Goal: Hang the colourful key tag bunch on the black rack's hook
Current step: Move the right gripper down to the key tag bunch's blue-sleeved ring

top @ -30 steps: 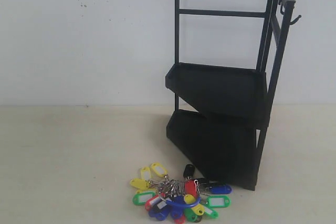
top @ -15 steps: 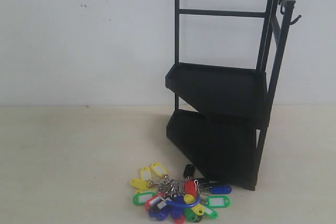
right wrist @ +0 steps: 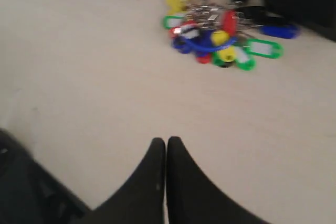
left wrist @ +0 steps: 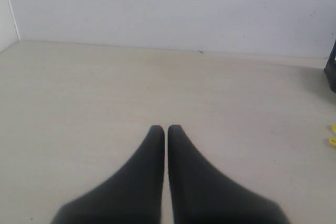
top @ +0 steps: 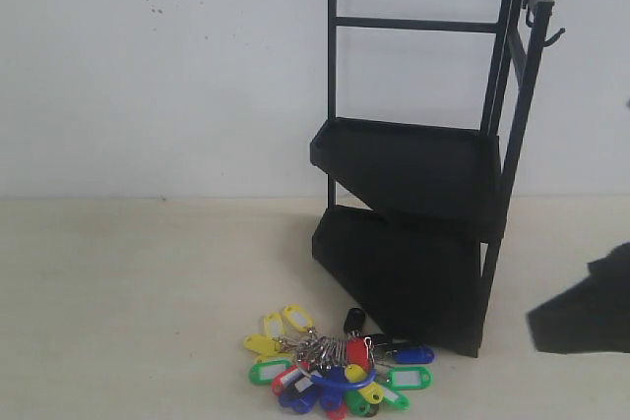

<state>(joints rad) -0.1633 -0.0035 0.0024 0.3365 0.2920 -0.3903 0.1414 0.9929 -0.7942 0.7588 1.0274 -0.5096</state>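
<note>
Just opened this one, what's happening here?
Nothing is held yet. The colourful key tag bunch lies on the table in front of the black rack, whose hook is bare. The right hand, shut and empty, points toward the bunch; the left hand, also shut, sits apart from it.

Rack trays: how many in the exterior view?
2. The upper tray sits mid-height on the black rack; the lower tray is right below it, at the rack's base. Both slant; none looks hidden.
</note>
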